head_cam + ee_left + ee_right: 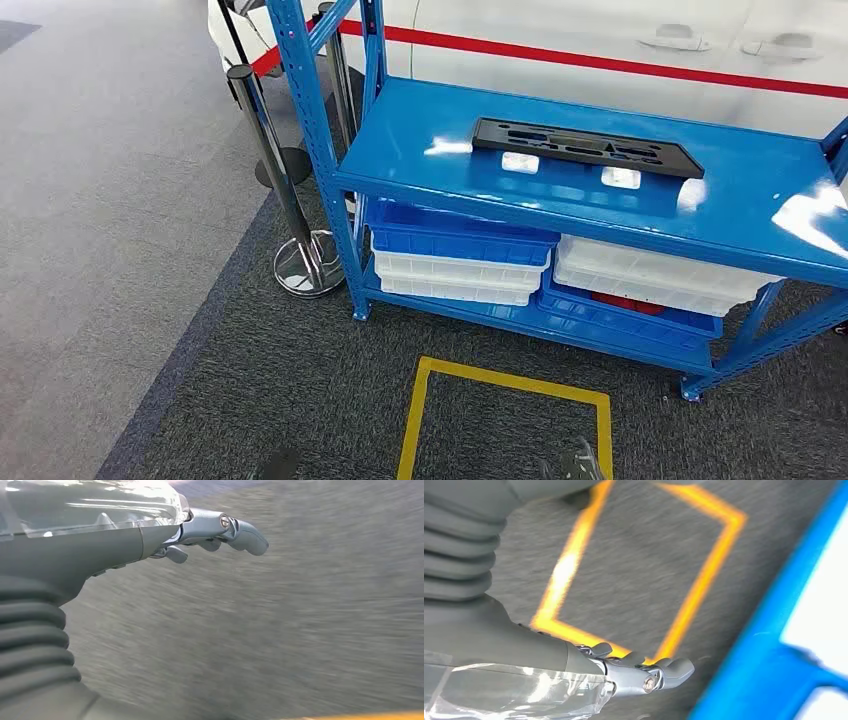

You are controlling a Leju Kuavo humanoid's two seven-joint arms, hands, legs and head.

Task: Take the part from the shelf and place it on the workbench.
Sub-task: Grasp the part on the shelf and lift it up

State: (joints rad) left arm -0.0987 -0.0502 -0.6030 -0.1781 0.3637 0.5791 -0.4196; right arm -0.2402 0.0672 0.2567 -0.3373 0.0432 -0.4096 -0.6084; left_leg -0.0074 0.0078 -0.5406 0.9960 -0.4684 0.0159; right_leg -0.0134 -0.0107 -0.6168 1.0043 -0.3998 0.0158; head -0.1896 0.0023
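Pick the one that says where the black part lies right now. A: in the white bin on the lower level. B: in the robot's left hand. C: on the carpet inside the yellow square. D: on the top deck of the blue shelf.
D: the head view shows the black part lying flat on the top deck of the blue shelf, above the stacked bins, with no hand touching it.

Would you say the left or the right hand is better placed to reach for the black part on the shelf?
Probably the right. The black part lies near the middle of the blue shelf, and the right hand hangs beside the shelf frame, empty. The left hand hangs over bare carpet.
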